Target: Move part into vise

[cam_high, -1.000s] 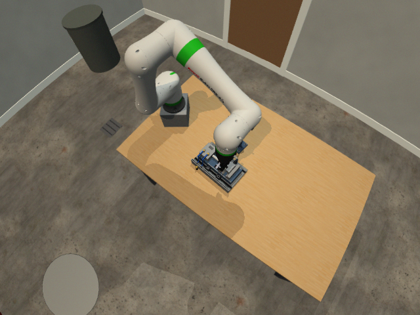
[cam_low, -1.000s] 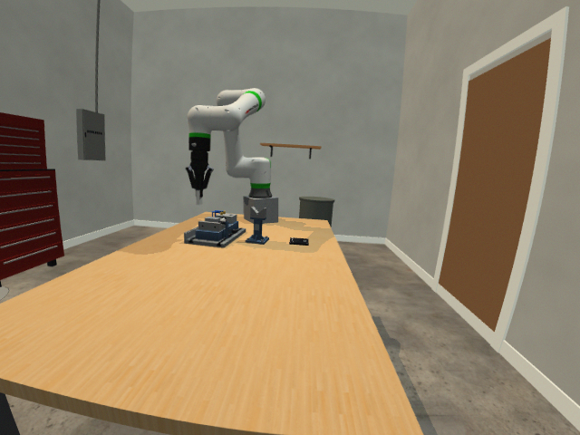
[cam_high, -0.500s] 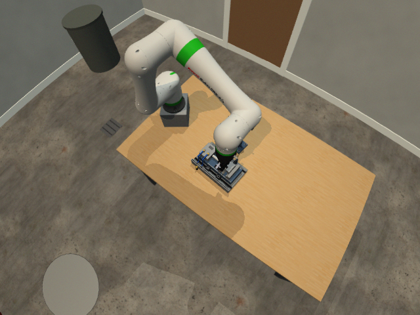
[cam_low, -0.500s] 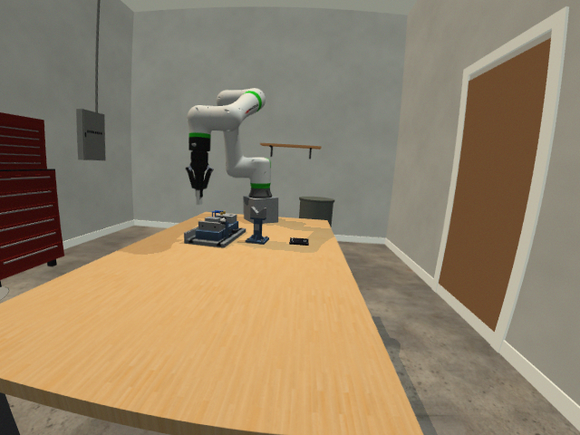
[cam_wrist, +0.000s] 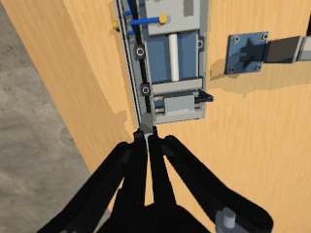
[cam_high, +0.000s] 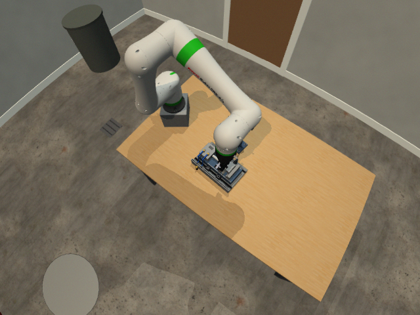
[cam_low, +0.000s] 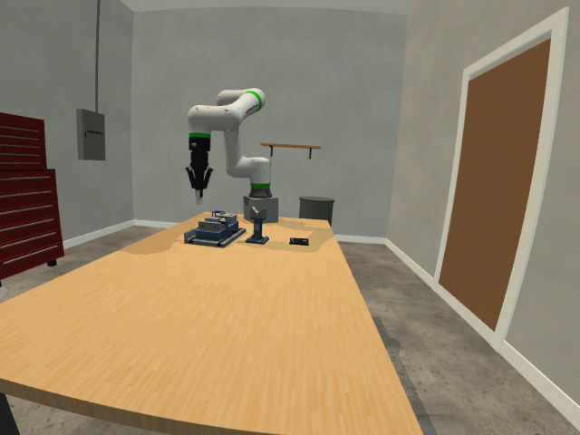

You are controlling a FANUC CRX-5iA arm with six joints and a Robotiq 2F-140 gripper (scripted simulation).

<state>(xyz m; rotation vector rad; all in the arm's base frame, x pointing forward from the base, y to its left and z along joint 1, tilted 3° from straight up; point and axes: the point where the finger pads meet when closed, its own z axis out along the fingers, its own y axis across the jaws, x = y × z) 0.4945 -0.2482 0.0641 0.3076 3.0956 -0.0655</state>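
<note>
My gripper is shut with nothing between its fingers. It hangs in the air above the near end of the vise and touches nothing; the exterior view shows it well above the vise. In the wrist view a light grey block, the part, lies between the jaws. It sits against the end jaw, and the short black work stop is at its right end. The white cylinder rod runs to the other jaw. The slot's facing cannot be seen. The dark infeed plate is bare.
The V-block stands on its blue base to the right of the vise. The robot base pedestal is behind it. Blue air lines and a brass fitting sit at the vise's far end. The table edge is to the left.
</note>
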